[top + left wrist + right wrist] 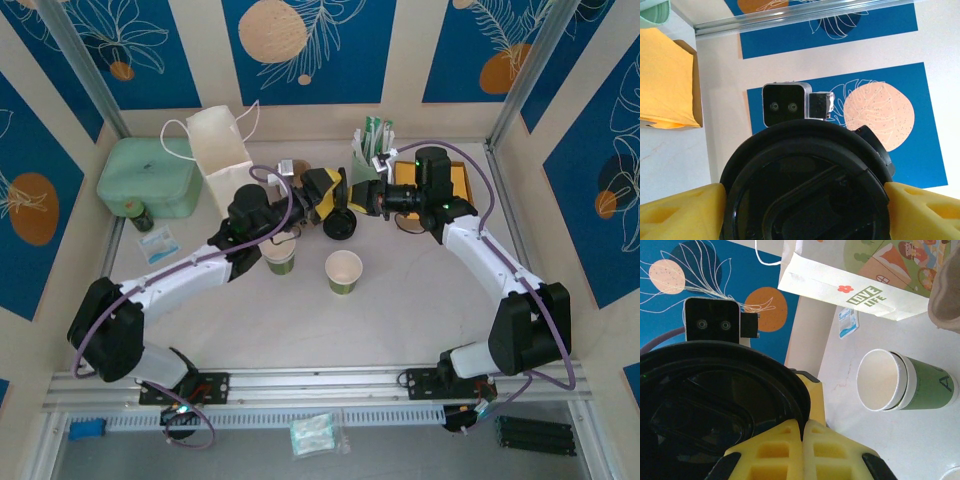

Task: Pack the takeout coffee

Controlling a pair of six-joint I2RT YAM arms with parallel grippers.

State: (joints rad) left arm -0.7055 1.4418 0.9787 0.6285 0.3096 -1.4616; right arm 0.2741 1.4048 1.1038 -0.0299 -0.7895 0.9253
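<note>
While an open cup (344,270) stands on the worktop (420,310), left claw (805,200) clamps black lid (805,165) across its rim, prob. for capping; right claw (382,199) close by, grip can't tell.

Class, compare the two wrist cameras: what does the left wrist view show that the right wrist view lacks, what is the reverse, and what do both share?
The left wrist view adds an orange box at its left edge. The right wrist view adds the white paper bag printed LOVE LIFE, a lidless paper cup and a small sachet. Both share the black lid up close, yellow fingers beside it, the opposite arm's camera beyond it, and blue wall panels.
</note>
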